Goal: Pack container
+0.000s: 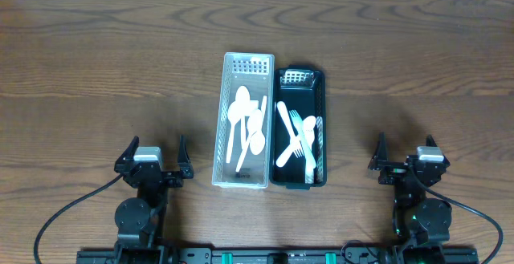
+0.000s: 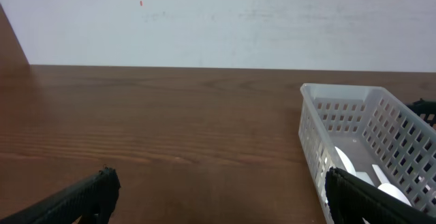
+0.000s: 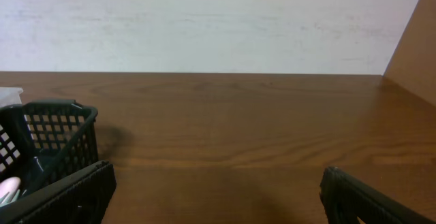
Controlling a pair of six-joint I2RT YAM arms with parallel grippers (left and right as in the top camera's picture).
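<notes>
Spoons (image 1: 245, 127) in left basket (image 1: 249, 66), forks (image 1: 299, 140) in right basket (image 1: 297, 77) just beside, on table (image 1: 96, 55).

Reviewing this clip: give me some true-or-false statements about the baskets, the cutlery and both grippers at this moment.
1. The white basket holds spoons. True.
2. The black basket stands on the white basket's left. False: it stands on its right, side by side.
3. The left gripper is shut on a spoon. False: it is open and holds nothing.
4. The right gripper is open, apart from both baskets. True.
5. The forks lie among the spoons. False: they lie in the black basket.
</notes>
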